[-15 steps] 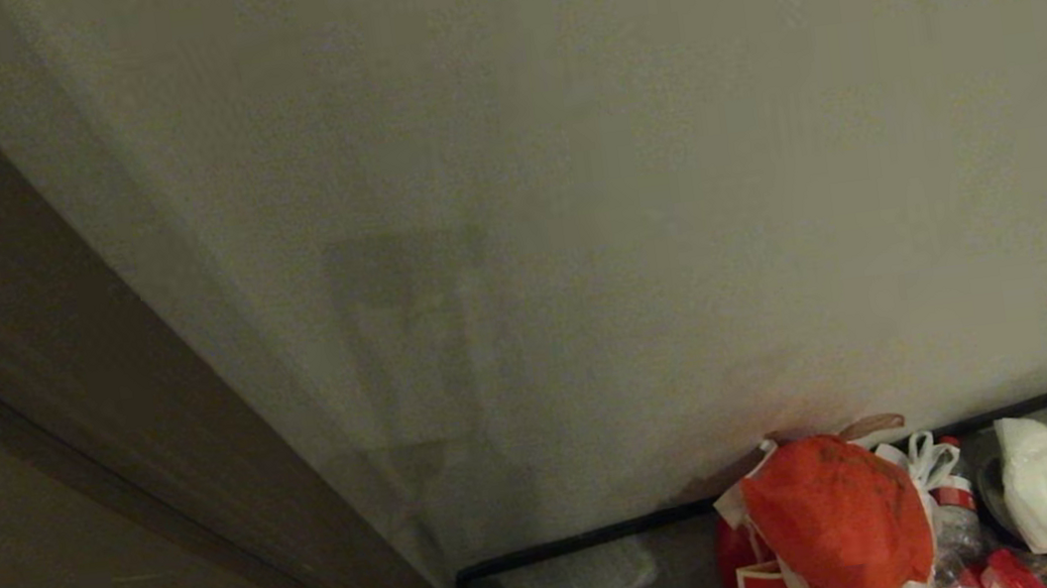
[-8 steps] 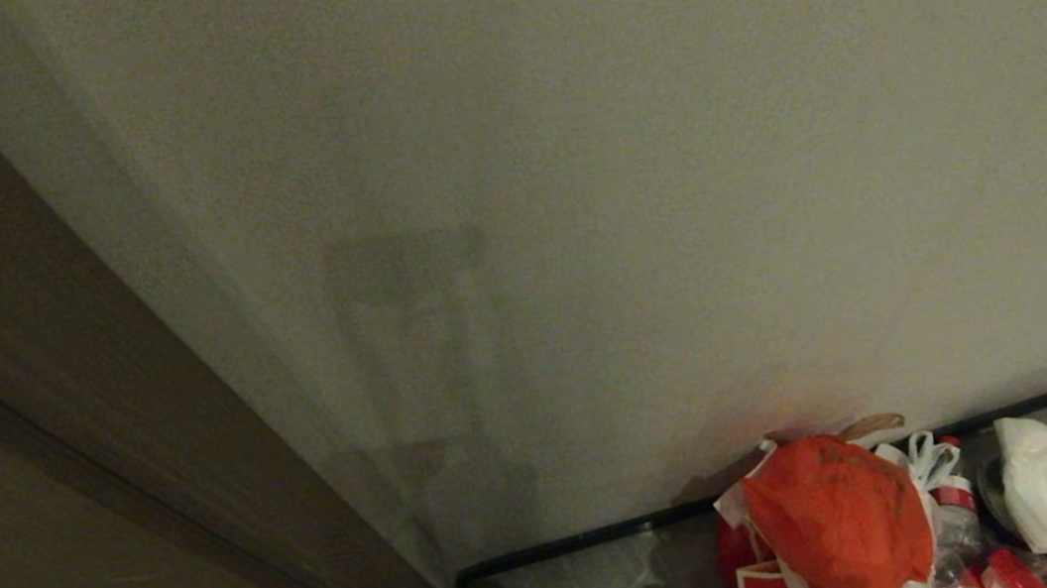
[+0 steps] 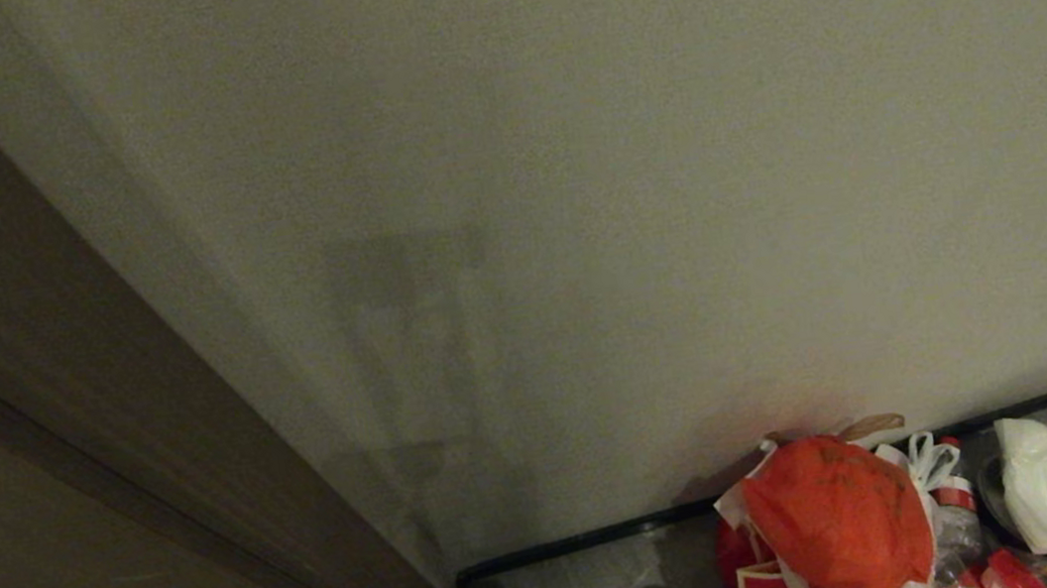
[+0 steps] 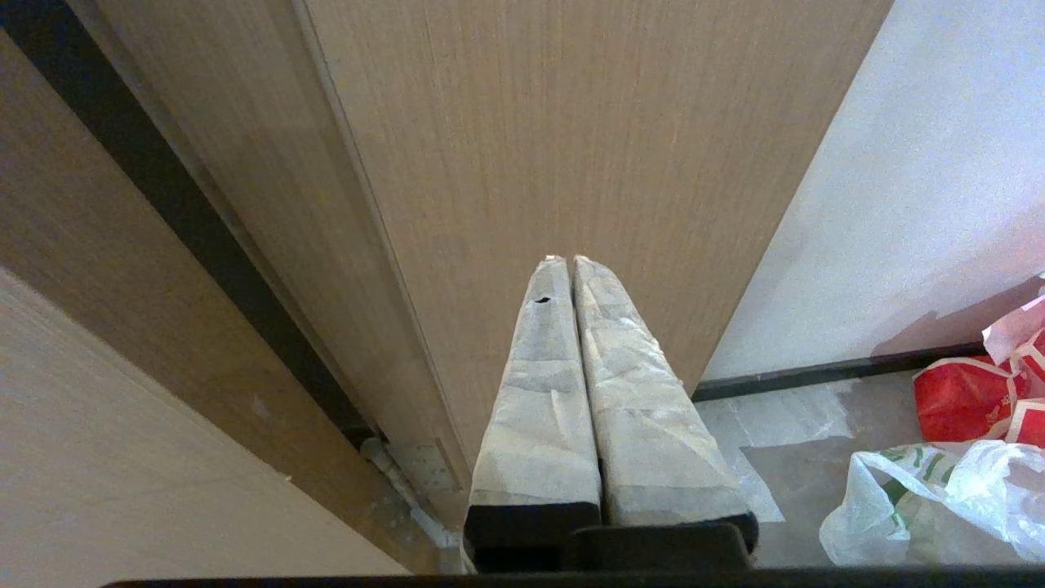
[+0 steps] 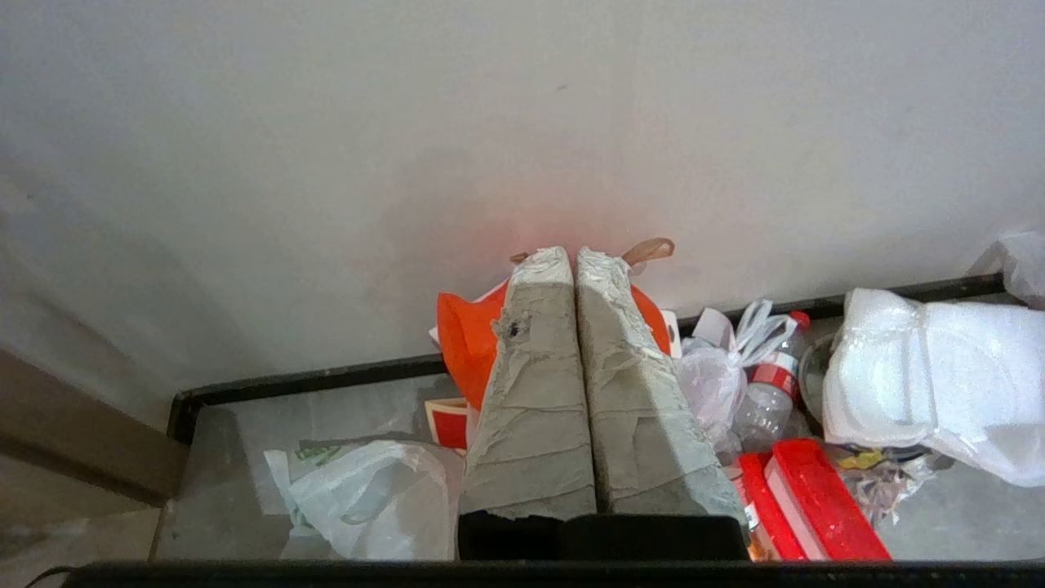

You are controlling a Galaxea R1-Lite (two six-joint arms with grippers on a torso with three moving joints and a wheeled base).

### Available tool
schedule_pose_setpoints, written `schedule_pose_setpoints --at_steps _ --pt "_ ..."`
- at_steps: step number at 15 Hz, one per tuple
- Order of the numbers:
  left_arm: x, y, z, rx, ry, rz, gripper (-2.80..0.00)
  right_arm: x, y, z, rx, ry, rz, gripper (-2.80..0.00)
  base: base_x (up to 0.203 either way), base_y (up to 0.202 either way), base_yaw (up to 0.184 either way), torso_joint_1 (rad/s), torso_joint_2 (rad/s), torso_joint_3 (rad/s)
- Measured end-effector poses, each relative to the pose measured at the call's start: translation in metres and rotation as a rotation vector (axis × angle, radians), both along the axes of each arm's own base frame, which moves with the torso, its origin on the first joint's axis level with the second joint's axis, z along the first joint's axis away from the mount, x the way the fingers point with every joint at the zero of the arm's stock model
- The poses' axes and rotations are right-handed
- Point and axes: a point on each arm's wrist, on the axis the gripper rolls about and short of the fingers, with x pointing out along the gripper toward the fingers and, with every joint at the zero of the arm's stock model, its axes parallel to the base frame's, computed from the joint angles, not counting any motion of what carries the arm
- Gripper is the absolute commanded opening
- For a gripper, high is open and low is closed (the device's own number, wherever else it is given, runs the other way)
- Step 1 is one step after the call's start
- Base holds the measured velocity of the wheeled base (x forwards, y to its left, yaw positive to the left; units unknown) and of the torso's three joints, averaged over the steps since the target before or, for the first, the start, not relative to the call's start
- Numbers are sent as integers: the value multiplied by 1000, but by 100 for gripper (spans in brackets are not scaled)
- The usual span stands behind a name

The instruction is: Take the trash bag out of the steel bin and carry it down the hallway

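The trash bag lies slumped on the grey floor tile near the corner where the wooden door meets the off-white wall, left of the red-orange bag. No steel bin shows in any view. The bag is thin, translucent film with green printing, so I judge it light, soft, crinkly and easy to tear. The loose gathered plastic at its top looks like the best place to pinch, not the taut belly.

The left gripper hangs with its 2 taped fingers pressed together, holding nothing, facing the door. The right gripper is likewise closed and empty, in front of the rubbish pile.

The head view catches only a sliver of the bag at its lower edge and neither gripper. The right wrist view most clearly shows the plastic bottle and the red boxes. The left wrist view alone shows the door's grain.
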Motion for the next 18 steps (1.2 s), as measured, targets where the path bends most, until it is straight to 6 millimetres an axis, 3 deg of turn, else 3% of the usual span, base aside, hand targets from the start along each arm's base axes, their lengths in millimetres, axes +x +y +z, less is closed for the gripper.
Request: schedule_pose_setpoints --at_steps 10,18 --pt "0 0 0 5 0 0 -280 -1 0 -2 -1 -10 1 -280 0 0 0 0 0 0" --pt "0 0 0 -1 0 0 -280 -1 0 -2 -1 -10 1 -280 0 0 0 3 3 172"
